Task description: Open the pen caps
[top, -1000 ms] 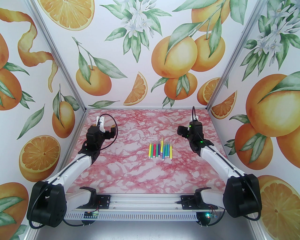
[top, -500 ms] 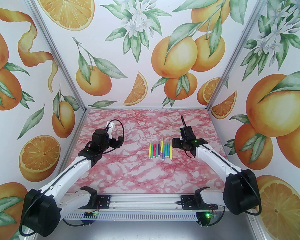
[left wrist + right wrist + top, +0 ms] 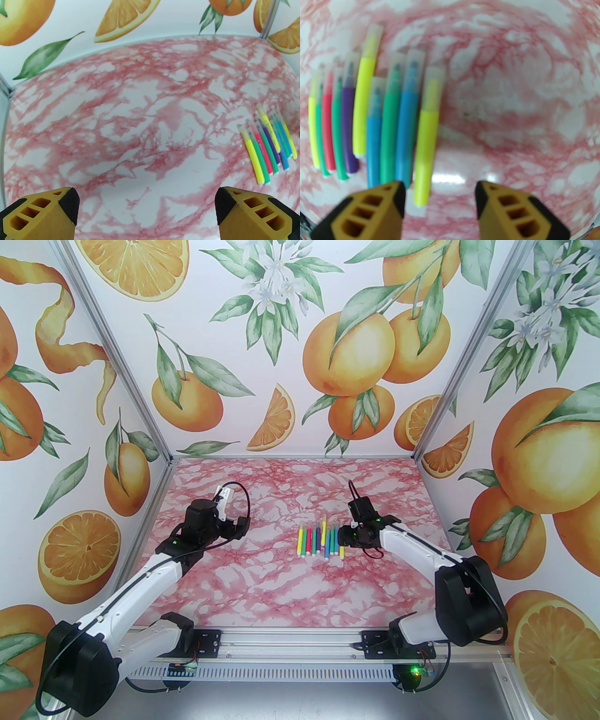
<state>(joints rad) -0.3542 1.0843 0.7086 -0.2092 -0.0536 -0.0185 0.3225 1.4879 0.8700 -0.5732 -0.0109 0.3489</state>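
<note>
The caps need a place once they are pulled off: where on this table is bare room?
The pink marbled table is bare between the row of bright felt-tip pens and its near edge, behind the row up to the orange-printed back wall, and between the row and the left gripper. Crowded: the pens lie side by side, with the right gripper at their right end.

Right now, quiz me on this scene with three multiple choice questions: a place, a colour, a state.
1. Where do the pens lie? A mid-table B against the back wall C by the arm bases
2. What colour is the pen nearest the right pincer? A purple B yellow C pink
3. The pen caps are: A all off B half off C all on
Answers: 1 A, the row sits in the table's middle; 2 B, the yellow pen lies closest; 3 C, every tip is sleeved.
</note>
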